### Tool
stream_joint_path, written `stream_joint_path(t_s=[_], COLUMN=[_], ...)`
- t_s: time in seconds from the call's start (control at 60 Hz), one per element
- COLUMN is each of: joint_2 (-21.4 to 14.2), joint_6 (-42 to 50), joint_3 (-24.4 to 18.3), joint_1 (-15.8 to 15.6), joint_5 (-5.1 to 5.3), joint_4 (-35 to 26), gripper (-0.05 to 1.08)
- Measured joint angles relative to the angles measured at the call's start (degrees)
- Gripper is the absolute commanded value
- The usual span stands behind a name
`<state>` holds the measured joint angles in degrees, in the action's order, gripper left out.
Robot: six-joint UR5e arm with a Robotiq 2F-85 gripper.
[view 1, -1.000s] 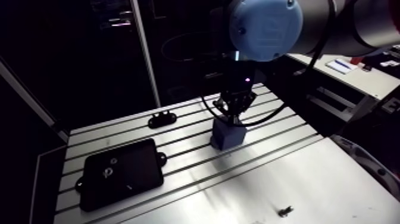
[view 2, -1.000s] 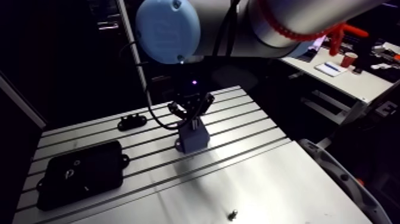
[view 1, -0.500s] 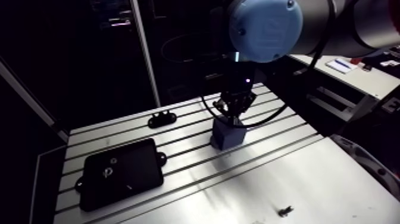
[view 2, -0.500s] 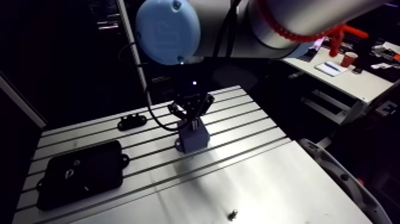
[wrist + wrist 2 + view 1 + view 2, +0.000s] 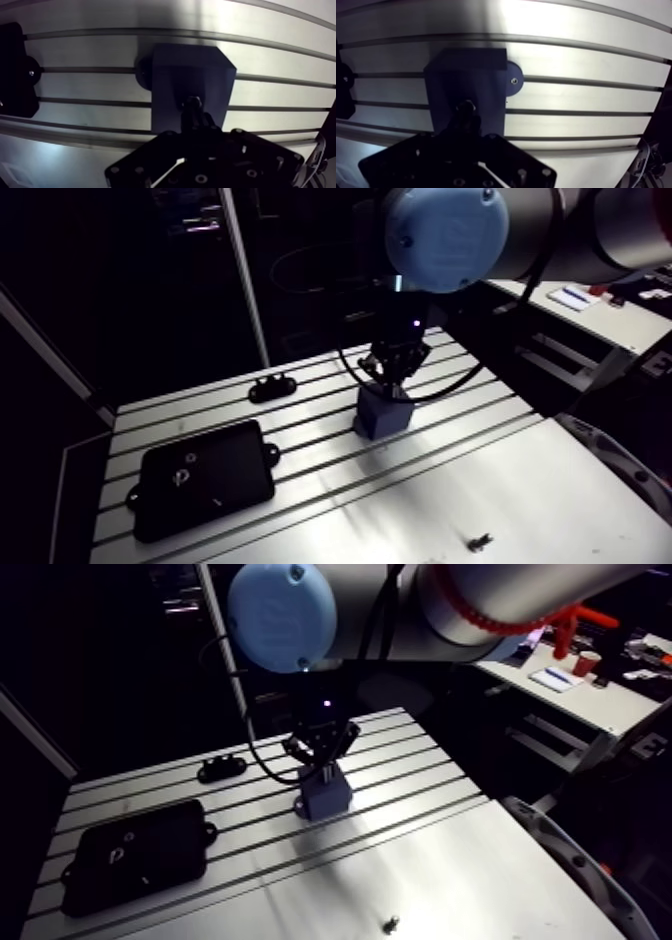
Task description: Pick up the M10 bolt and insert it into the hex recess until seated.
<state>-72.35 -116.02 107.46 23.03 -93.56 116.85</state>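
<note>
One: Where is the bolt (image 5: 192, 103)?

Two: In the gripper (image 5: 192, 119). In the wrist view the two fingers are drawn close together and pinch the bolt, so the jaws are nearly closed, with only the bolt's width between them. Its rounded end pokes out just ahead of the fingertips.

One: And what is it over?

Two: The blue block (image 5: 200, 62). The bolt's end meets the block's upper face near the middle. The patch of face under the bolt is hidden by it, so I cannot tell how deep it sits, or whether it is touching or just above.

One: How does the block sit?

Two: Flat on the slotted table (image 5: 200, 410), about the middle of it. A round ear (image 5: 512, 81) at its foot carries a screw head over one slot. In the arm view the gripper comes straight down onto the block's top.

One: What else lies on the table?

Two: A black plate (image 5: 205, 478) with small ears lies flat across the slots, well apart from the block. A small black bracket (image 5: 272, 387) lies beyond the plate, nearer the table's far edge. A tiny dark screw (image 5: 480, 540) lies alone on the smooth sheet at the near side, well apart from the block and the gripper.

One: Is the bolt upright?

Two: It is in line with the fingers, pointing at the block. I cannot judge a finer tilt.
</note>
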Motion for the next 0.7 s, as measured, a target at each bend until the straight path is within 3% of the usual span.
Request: stream_joint_path(t_s=[0.7], joint_2=[-0.56], joint_6=[-0.29], joint_3=[-1.28], joint_1=[-0.2], joint_5=[0.1], joint_4=[-0.99], gripper=[1.01])
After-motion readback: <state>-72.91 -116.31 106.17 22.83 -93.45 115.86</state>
